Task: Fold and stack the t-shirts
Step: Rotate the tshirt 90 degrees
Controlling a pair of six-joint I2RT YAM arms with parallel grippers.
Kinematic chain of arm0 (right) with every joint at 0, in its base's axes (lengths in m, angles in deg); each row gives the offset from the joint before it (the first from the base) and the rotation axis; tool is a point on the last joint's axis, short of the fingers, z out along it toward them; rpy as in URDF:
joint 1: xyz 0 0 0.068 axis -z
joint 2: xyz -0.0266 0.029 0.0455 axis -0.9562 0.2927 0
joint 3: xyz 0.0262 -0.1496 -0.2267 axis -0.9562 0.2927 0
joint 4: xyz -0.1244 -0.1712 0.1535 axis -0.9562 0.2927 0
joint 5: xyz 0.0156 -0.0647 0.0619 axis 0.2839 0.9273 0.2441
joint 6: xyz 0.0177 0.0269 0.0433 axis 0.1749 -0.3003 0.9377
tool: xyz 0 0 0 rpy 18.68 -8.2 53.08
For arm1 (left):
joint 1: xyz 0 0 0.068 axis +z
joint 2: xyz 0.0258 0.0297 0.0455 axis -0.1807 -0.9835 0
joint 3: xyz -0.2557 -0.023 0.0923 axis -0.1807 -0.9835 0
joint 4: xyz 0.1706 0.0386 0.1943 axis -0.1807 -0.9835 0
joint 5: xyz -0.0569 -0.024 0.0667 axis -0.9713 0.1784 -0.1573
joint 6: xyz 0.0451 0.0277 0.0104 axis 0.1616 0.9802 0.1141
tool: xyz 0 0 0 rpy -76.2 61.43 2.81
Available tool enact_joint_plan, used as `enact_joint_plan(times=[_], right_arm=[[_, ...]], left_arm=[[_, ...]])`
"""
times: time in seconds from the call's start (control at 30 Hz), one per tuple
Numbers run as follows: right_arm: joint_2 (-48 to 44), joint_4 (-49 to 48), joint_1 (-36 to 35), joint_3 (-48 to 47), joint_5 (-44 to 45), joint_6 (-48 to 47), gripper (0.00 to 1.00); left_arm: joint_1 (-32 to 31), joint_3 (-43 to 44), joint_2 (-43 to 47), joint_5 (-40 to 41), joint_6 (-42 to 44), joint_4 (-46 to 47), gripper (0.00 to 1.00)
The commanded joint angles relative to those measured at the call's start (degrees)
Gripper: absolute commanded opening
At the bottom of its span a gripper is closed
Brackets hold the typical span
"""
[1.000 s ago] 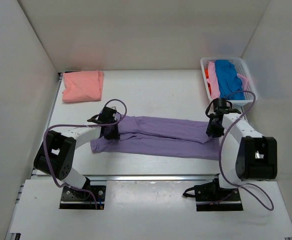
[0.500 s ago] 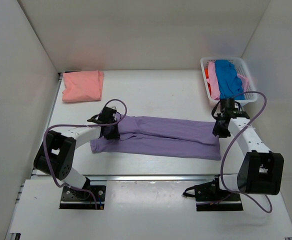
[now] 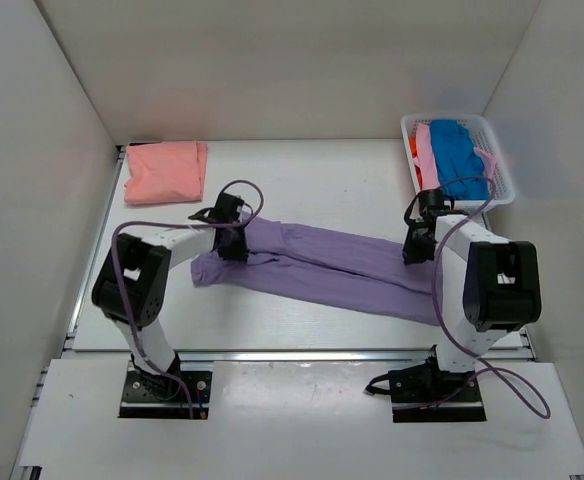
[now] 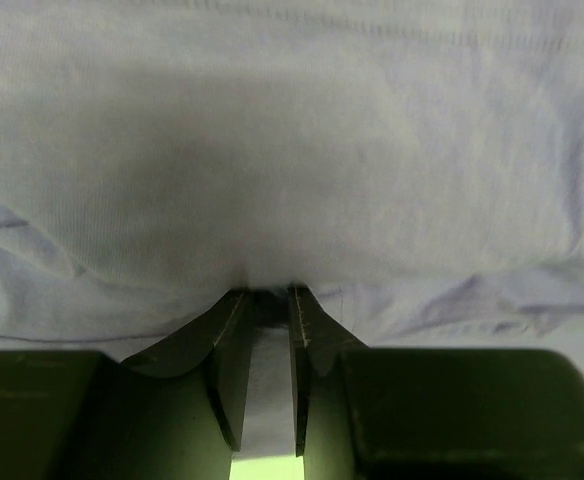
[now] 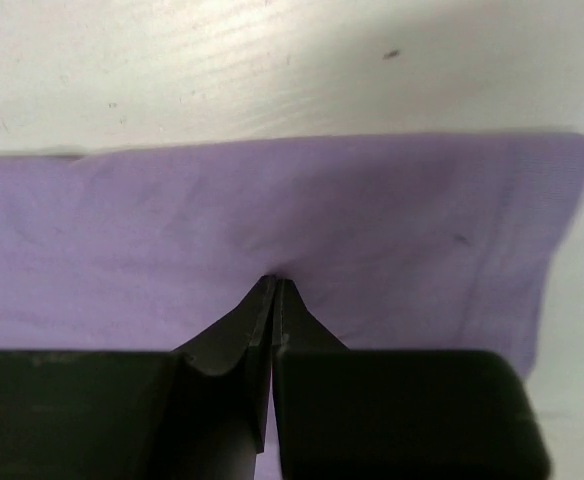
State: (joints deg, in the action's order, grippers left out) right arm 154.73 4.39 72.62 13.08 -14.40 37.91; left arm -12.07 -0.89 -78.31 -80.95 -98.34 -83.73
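On the white counter [image 3: 302,190], our left fingers [image 4: 230,350] and right fingers [image 5: 247,325] each pinch the soft lavender-purple cloth t-shirt [image 3: 342,265] mid-fold; next, we judge, both ends need lifting together.

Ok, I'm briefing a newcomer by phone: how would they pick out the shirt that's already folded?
Start at the white table, then go to its far left corner. The salmon-pink shirt lies there alone, folded square, unlike the long purple shirt stretched mid-table.
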Motion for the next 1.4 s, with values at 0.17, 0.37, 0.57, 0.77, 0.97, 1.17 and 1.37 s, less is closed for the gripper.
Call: enact_joint_plan(times=[0.17,0.37,0.57,0.77,0.97,1.17,1.37], right_arm=[[-4.15,-0.26,-6.66,9.29,-0.12,14.46,0.00],[-9.26,-17.47,-20.88,22.66,-7.95,37.73,0.00],[-10.31,-31.69,-31.98,28.01,-6.01,52.50,0.00],[-15.23,-36.65,-41.11,35.05,4.87,62.88,0.00],[-21.21,-37.54,-46.13,39.11,7.08,67.30,0.00],[-20.95,-44.82,-46.48,39.11,6.12,57.39,0.00],[-25.52,-46.15,-48.68,36.65,9.91,44.90,0.00]], left_arm=[[2.00,31.57,-22.84,-0.21,0.02,-6.47,0.31],[-0.72,65.29,-43.13,-2.15,-0.24,-17.27,0.30],[0.24,102.43,-63.64,-6.45,-3.13,-30.38,0.27],[2.96,82.63,-54.44,-6.99,-4.90,-15.64,0.25],[5.43,95.58,-61.80,-8.65,-8.50,-17.11,0.22],[6.57,88.66,-59.44,-9.89,-9.03,-9.55,0.21],[8.41,92.27,-60.85,-11.72,-10.43,-6.67,0.22]])
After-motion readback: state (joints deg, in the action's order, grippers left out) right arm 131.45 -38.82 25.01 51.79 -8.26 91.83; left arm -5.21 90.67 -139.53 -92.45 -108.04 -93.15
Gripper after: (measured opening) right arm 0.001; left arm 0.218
